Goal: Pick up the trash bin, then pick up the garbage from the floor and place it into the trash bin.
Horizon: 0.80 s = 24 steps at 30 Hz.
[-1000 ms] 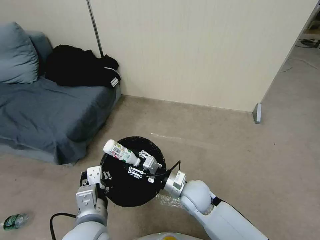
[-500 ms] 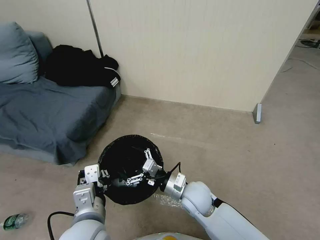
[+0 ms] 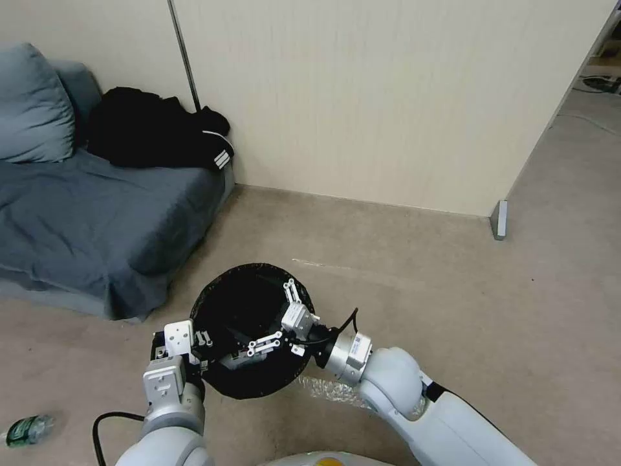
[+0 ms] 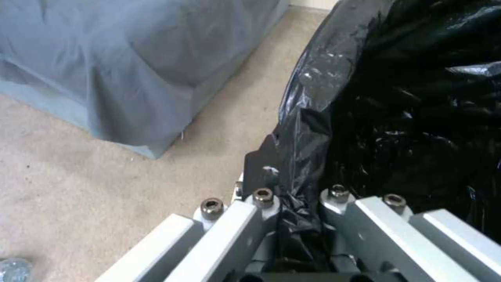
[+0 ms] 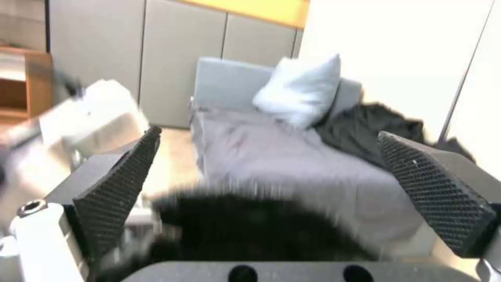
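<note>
bottle gone into trash bin | right claw spread | left claw pinching rim

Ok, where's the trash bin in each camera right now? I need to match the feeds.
Head view: the trash bin hangs low and centre above the carpet, left end effector clamped on its near-left rim, right end effector open over its mouth.
Left wrist view: its black liner takes up the right half.
Right wrist view: a blurred black mass at the bottom, between the pads.
Shared landmark: the grey sofa.
</note>
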### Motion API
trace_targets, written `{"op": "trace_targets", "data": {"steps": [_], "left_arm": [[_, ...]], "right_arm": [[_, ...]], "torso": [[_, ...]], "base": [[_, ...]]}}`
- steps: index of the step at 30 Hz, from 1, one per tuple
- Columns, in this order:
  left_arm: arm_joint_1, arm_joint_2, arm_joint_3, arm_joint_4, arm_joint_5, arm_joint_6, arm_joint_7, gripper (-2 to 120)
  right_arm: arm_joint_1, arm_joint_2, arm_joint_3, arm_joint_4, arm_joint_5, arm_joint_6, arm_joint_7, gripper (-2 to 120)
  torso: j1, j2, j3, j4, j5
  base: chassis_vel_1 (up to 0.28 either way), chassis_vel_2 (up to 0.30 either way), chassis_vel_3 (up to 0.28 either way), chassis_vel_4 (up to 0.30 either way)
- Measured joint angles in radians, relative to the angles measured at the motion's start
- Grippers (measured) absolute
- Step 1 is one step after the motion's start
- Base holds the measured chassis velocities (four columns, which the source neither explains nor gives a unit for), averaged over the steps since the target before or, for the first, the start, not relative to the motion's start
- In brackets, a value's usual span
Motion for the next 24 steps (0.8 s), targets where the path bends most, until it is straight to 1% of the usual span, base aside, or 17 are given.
{"op": "trace_targets", "data": {"steps": [3,4,6,9,11,12,13,15,17,18,20,21,23,24], "left_arm": [[0.001,0.000,0.000,0.006,0.003,0.000,0.000,1],[0.001,0.000,0.000,0.006,0.003,0.000,0.000,1],[-0.001,0.000,0.000,0.010,0.005,0.000,0.000,1],[-0.002,0.000,-0.001,0.012,0.005,-0.003,0.000,1],[-0.002,0.001,-0.006,0.017,0.006,-0.009,0.001,1],[-0.002,0.001,-0.006,0.017,0.006,-0.009,0.001,1],[-0.003,0.001,-0.007,0.019,0.005,-0.011,0.001,1],[-0.004,0.002,-0.012,0.024,0.005,-0.018,0.004,1],[-0.004,0.002,-0.013,0.024,0.005,-0.020,0.006,1],[-0.002,0.002,-0.017,0.024,0.006,-0.026,0.011,1],[-0.002,0.003,-0.018,0.024,0.006,-0.028,0.012,1],[-0.004,0.004,-0.022,0.024,0.006,-0.031,0.014,1],[-0.008,0.009,-0.030,0.024,0.002,-0.041,0.015,1],[-0.009,0.010,-0.031,0.025,0.001,-0.043,0.015,1]], "right_arm": [[0.006,0.000,0.002,0.074,0.013,-0.016,0.025,100],[0.006,0.000,0.002,0.074,0.013,-0.016,0.025,100],[0.006,0.004,0.015,0.126,0.024,-0.027,0.048,100],[-0.004,0.009,0.037,0.158,0.029,-0.032,0.064,100],[-0.048,0.033,0.109,0.203,0.026,-0.033,0.096,100],[-0.048,0.033,0.109,0.203,0.026,-0.033,0.096,100],[-0.066,0.043,0.133,0.215,0.018,-0.033,0.106,100],[-0.124,0.069,0.197,0.237,-0.028,-0.033,0.135,100],[-0.140,0.075,0.214,0.242,-0.048,-0.033,0.146,100],[-0.209,0.102,0.274,0.262,-0.122,-0.033,0.186,100],[-0.228,0.107,0.289,0.267,-0.140,-0.032,0.197,100],[-0.288,0.125,0.323,0.284,-0.184,-0.026,0.228,100],[-0.386,0.157,0.355,0.309,-0.232,-0.017,0.270,100],[-0.402,0.165,0.359,0.311,-0.242,-0.013,0.275,100]], "torso": [[0.000,0.000,0.000,0.0001,0.0000],[0.000,0.000,0.000,0.0001,0.0000],[0.000,0.000,0.000,0.0000,0.0000],[0.000,0.000,0.000,0.0001,0.0000],[0.000,0.000,0.000,0.0000,0.0000],[0.000,0.000,0.000,0.0000,0.0000],[0.000,0.000,0.000,0.0001,0.0000],[0.000,0.000,0.000,0.0001,0.0000],[0.000,0.000,0.000,0.0001,0.0000],[0.000,0.000,0.000,-0.0002,0.0001],[0.000,0.000,0.000,-0.0001,0.0001],[0.000,0.000,0.000,-0.0001,0.0001],[0.000,0.000,0.000,-0.0003,0.0000],[0.000,0.000,0.000,-0.0003,0.0000]], "base": [[0.000,0.000,0.000,0.000],[0.000,0.000,0.000,0.000],[0.000,0.000,0.000,0.000],[0.000,0.000,0.000,0.000],[0.000,0.000,0.000,0.000],[0.000,0.000,0.000,0.000],[0.000,0.000,0.000,0.000],[0.000,0.000,0.000,0.000],[0.000,0.000,0.000,0.000],[0.000,0.000,0.000,0.000],[0.000,0.000,0.000,0.000],[0.000,0.000,0.000,0.000],[0.000,0.000,0.000,0.000],[0.000,0.000,0.000,0.000]]}}
